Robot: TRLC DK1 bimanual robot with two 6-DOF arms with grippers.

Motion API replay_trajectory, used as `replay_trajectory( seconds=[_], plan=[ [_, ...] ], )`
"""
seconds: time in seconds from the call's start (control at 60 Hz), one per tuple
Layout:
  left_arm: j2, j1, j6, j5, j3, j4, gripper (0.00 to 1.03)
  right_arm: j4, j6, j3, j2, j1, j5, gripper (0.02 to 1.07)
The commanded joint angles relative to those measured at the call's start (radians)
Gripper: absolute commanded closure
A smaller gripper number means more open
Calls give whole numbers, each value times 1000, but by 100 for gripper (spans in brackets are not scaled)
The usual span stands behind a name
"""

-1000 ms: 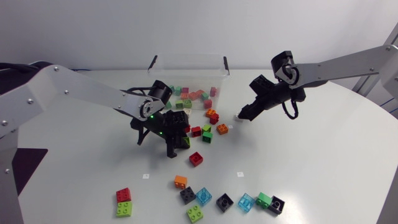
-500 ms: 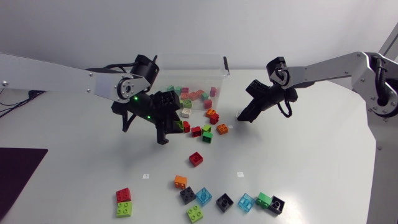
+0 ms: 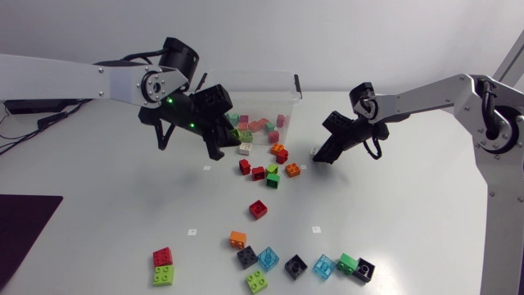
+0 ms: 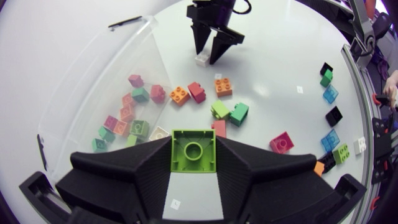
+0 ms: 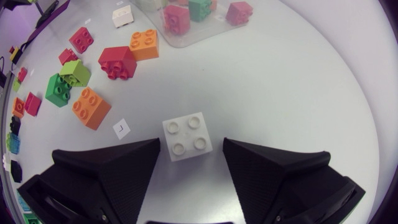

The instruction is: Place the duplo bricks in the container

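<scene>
My left gripper is shut on a lime green brick. In the head view it hangs above the table by the front left corner of the clear container, which has several bricks inside. My right gripper is down at the table to the right of the container, open, with a white brick between its fingers. One finger is close against the brick and a gap shows at the other. The left wrist view shows that gripper astride the white brick.
A cluster of red, green and orange bricks lies in front of the container, with another white brick near its wall. A lone red brick sits further forward. A row of mixed bricks and a red and green pair lie near the front edge.
My left arm has risen and swung back toward the container with the green brick. The right gripper has stayed low over the white brick and its fingers have drawn closer together.
</scene>
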Motion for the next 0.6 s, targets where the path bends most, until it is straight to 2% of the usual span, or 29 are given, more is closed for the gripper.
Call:
replay_trajectory(
  seconds=[0.0, 0.15, 0.367, 0.583],
  plan=[
    [15, 10, -50, 1, 58, 18, 79, 11, -26, -25, 26, 9, -9, 53],
    [53, 33, -125, 1, 146, 44, 79, 12, -23, -44, 9, 14, -12, 79],
    [108, 50, -208, -18, 243, 85, 79, 29, -8, -151, -129, 19, -13, 79],
    [243, 70, -290, -50, 405, 107, 79, 26, 28, -246, -306, 66, -12, 79]
  ],
)
